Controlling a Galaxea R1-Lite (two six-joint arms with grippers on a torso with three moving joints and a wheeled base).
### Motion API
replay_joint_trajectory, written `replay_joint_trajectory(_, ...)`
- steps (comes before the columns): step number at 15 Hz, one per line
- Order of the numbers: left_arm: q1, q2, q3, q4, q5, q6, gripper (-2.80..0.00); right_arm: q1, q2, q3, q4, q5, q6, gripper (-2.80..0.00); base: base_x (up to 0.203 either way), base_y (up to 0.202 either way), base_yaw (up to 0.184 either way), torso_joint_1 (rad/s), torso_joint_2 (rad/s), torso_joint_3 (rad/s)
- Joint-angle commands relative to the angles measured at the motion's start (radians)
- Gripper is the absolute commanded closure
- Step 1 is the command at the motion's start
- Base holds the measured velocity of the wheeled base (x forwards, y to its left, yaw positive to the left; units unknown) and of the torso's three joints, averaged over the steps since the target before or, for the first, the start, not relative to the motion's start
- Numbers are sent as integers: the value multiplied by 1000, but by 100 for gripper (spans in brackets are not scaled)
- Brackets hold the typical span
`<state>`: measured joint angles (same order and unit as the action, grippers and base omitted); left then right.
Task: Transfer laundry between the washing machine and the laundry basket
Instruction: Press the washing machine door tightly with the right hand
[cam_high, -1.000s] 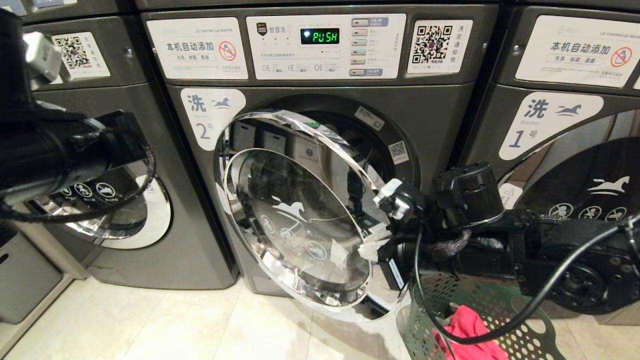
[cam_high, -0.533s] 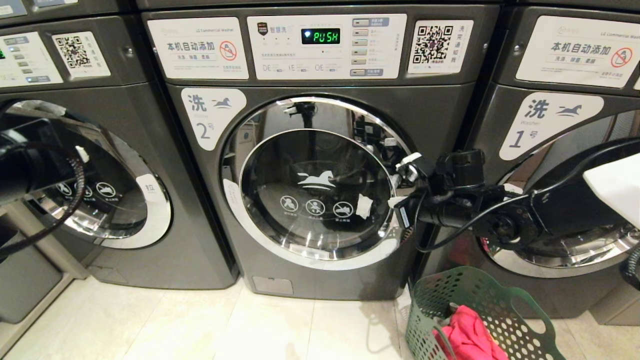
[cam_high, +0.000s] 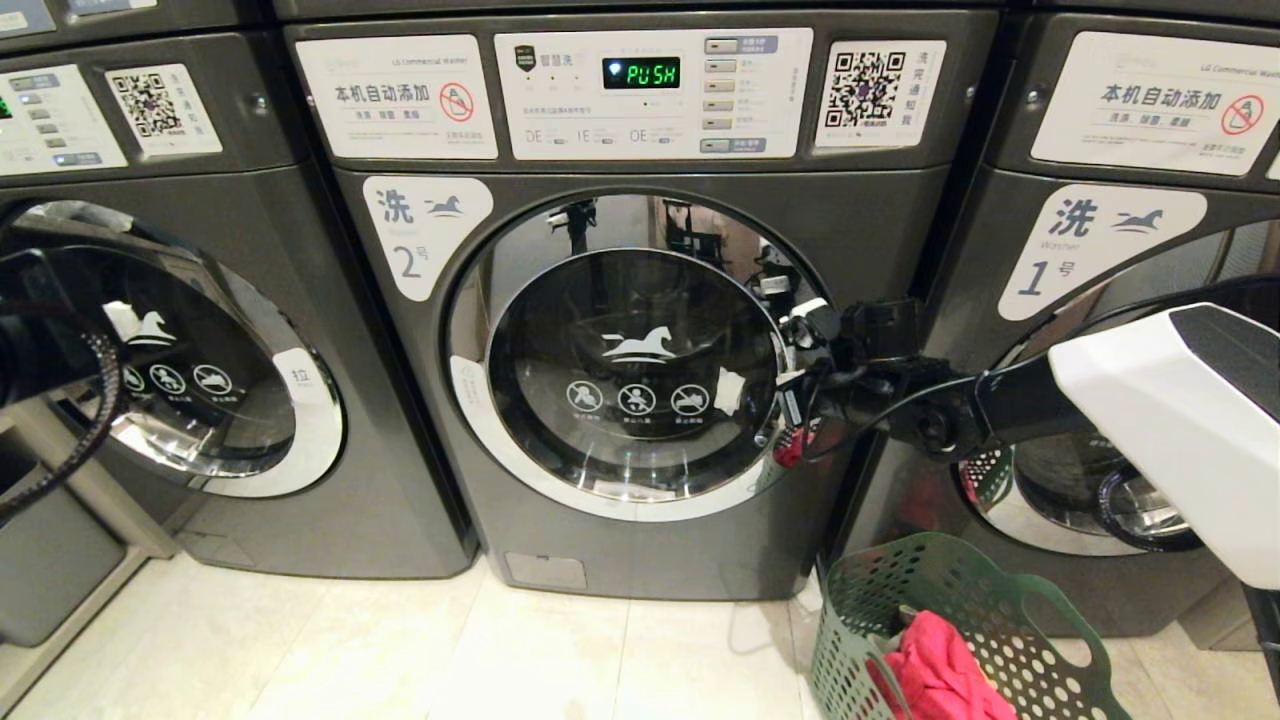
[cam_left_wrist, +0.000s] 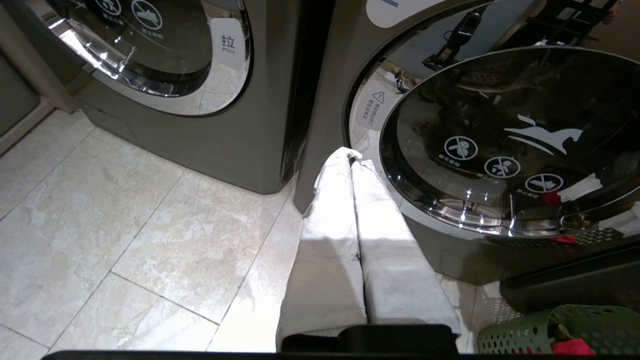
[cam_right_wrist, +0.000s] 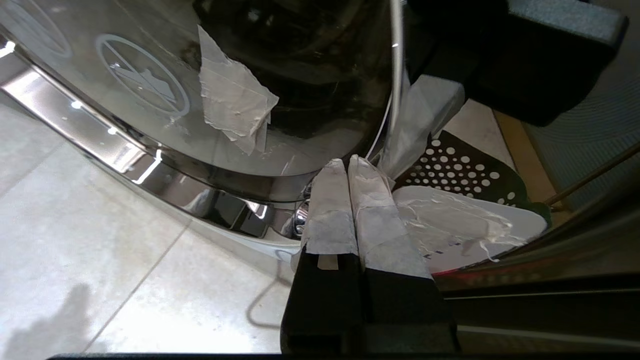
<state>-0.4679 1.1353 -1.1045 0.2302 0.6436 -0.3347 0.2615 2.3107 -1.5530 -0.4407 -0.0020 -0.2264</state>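
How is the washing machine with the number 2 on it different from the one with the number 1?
The number 2 washer stands in the middle, facing the camera; the number 1 washer is at the right, partly hidden by the robot's arm. The number 2 washer's green PUSH display shows; no display shows on the number 1 washer. The right gripper is at the number 2 washer's door edge, not the other's. Both are dark grey with round, shiny-rimmed doors.

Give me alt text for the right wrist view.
The shut right gripper presses its taped fingertips against the chrome rim of the washer door, beside a torn tape patch on the glass. Pale floor tiles lie below.
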Motion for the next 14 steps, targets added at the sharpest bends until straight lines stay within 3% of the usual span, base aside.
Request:
replay_joint_trajectory(1, 0, -3, 1, 1, 4, -3, 0, -13, 42, -19, -6, -45, -18, 0, 0, 0, 0, 0, 0, 0)
replay_joint_trajectory(8, 0, 11, 2, 1, 2, -4, 0, -94, 41, -27, -8, -63, -31, 0, 0, 0, 0, 0, 0, 0)
replay_joint_trajectory(14, 0, 0, 12, 3, 4, -4, 0, -69, -124, 292, -74, -2, -18, 0, 0, 0, 0, 0, 0, 0)
